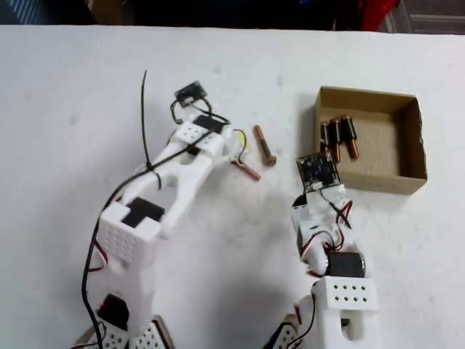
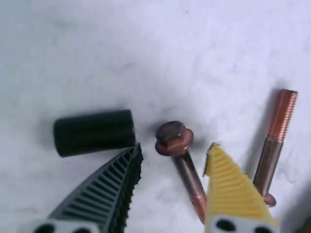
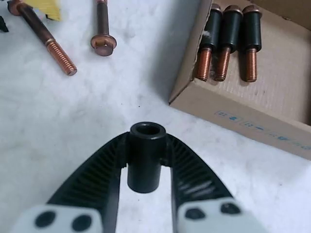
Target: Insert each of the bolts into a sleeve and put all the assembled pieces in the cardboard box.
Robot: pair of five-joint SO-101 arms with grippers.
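Observation:
My left gripper is open low over the table, its black finger and yellow finger either side of a copper bolt. Beside the black finger lies a black sleeve on its side. A second bolt rests just outside the yellow finger. My right gripper is shut on another black sleeve, held bore-up near the cardboard box. Three assembled pieces lie inside the box. In the high view both bolts lie between the arms.
The box sits at the right of the white table. The right arm's wrist board hangs close to the box's near left corner. A black cable rises off the left arm. Bare tabletop lies at the far left and back.

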